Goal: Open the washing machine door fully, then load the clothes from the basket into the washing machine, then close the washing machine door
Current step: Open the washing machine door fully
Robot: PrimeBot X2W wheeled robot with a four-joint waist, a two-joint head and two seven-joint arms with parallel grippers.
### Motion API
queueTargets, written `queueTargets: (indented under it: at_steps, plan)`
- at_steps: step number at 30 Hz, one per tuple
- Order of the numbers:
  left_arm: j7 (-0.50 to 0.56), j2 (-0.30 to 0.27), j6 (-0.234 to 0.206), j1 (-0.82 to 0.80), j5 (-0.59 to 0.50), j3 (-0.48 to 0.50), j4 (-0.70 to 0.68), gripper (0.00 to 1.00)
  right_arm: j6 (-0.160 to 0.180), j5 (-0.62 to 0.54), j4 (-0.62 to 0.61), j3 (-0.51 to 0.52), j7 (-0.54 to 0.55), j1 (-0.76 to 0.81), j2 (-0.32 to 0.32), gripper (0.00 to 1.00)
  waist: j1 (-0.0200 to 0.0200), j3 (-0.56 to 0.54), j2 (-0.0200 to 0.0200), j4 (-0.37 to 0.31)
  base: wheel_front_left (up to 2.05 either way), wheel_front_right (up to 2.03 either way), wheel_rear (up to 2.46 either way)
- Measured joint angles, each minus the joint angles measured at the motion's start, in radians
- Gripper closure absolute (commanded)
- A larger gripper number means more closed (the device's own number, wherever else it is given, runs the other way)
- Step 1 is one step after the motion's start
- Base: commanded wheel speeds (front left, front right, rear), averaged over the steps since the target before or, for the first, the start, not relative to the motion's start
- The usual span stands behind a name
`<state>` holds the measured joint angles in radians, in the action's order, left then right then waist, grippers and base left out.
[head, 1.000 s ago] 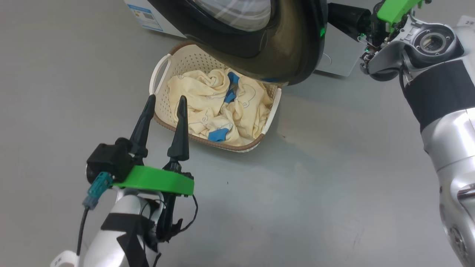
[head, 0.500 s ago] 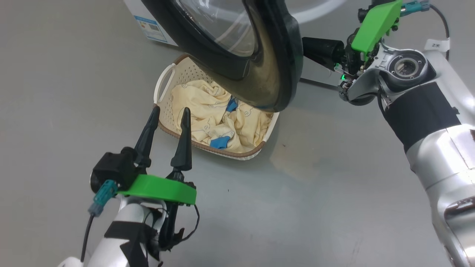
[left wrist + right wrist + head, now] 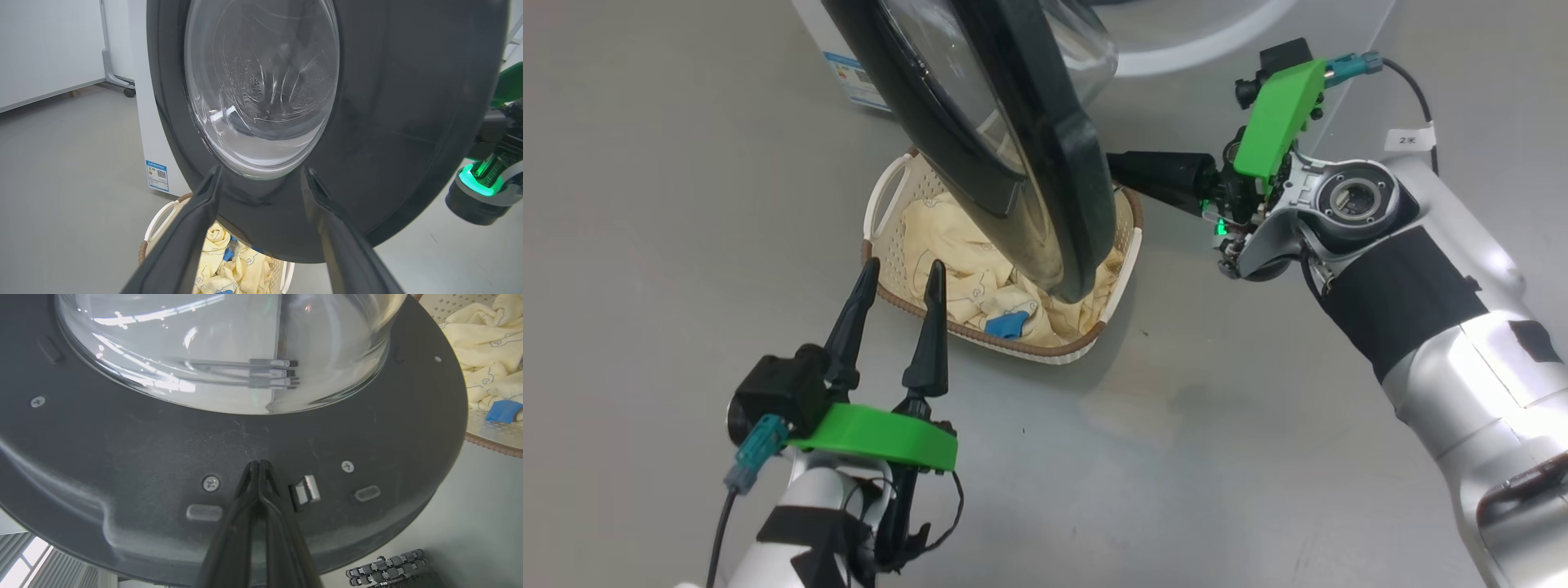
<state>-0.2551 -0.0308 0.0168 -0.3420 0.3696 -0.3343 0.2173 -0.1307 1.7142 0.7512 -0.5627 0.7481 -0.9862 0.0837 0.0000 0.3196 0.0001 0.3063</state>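
Note:
The washing machine door [image 3: 1021, 163], a black ring around a bulging glass window [image 3: 261, 81], stands part open and hangs over the basket [image 3: 886, 204]. My right gripper [image 3: 1115, 167] is shut, its tips [image 3: 259, 463] pressed against the door's inner face [image 3: 122, 457] beside the metal latch [image 3: 306, 490]. The clothes [image 3: 956, 278], pale yellow with blue patches, lie in the cream basket, partly hidden by the door. My left gripper [image 3: 904, 265] is open and holds nothing, hovering by the basket's near rim. In the left wrist view the gripper [image 3: 262, 170] points at the door's outer face.
The white washing machine [image 3: 833, 49] with its blue label [image 3: 157, 175] stands behind the basket. Grey floor [image 3: 1258, 408] spreads around. A white wall panel and a wheeled frame leg [image 3: 122, 85] stand far left in the left wrist view.
The door has swung further open, turning edge-on and covering more of the basket. My shut right gripper has followed it leftward against its inner face. The left gripper has stayed open and barely shifted.

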Motion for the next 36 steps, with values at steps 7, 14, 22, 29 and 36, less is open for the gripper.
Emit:
queueTargets:
  at_steps: [7,14,22,29,36]
  plan:
    - [0.000,0.000,0.000,0.002,0.000,-0.005,0.000,0.00,0.000,0.062,-0.039,-0.084,-0.005,0.014,-0.001,1.00,0.0000,-0.001,0.0000,0.003,0.00,0.00,0.00]
    - [0.000,0.000,-0.001,0.002,0.000,-0.006,0.000,0.00,0.000,0.110,-0.061,-0.153,-0.017,0.014,-0.001,1.00,0.0000,-0.002,0.0000,0.009,0.00,0.00,0.00]
    - [0.000,0.000,-0.005,0.002,0.000,-0.006,0.000,0.00,0.000,0.157,-0.080,-0.225,-0.028,0.014,-0.001,1.00,0.0000,-0.002,0.0000,0.010,0.00,0.00,0.00]
    - [0.000,0.000,-0.006,0.002,0.002,-0.006,0.001,0.00,0.000,0.204,-0.086,-0.269,-0.055,0.013,-0.001,1.00,0.0000,-0.005,0.0000,0.011,0.00,0.00,0.00]
    - [0.000,0.000,-0.009,0.003,0.001,0.009,0.007,0.00,0.000,0.184,-0.115,-0.275,-0.146,0.013,0.009,1.00,0.0000,-0.014,0.0000,-0.010,0.00,0.00,0.00]
